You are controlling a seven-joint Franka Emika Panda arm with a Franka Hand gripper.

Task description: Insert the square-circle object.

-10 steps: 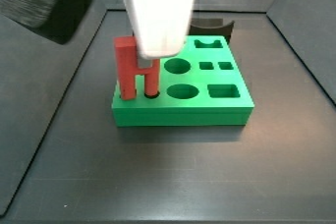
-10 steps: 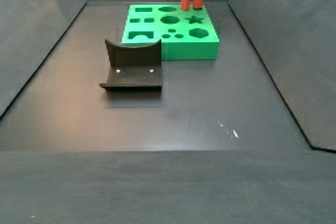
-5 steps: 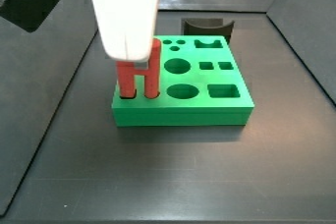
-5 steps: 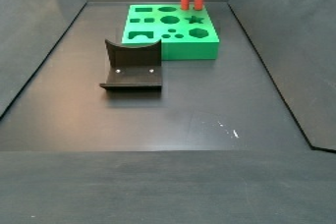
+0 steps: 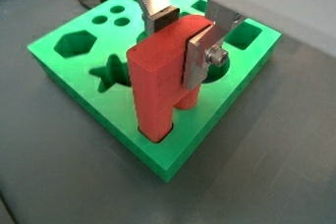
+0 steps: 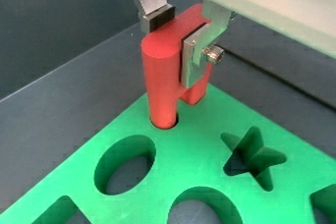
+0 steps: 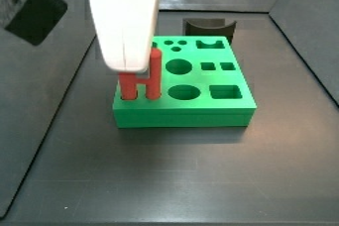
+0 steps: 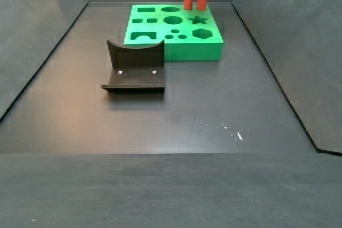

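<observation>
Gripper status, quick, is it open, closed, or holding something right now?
End effector: closed on the square-circle object, over a corner of the green block, with the peg's lower end in the block's hole.

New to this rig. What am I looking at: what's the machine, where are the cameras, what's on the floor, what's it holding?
It is one robot arm with a two-finger gripper. Two cameras ride on the wrist and look down past the fingers; two more stand beside the table, which is why the green block looks near in one side view and far in another. The block has shaped holes: star, hexagon, circles, squares. The gripper is shut on the red peg, two joined posts, one square, one round. It holds the peg upright at a corner of the block, with the peg's lower end already in its hole. The dark L-shaped fixture stands apart on the floor.
</observation>
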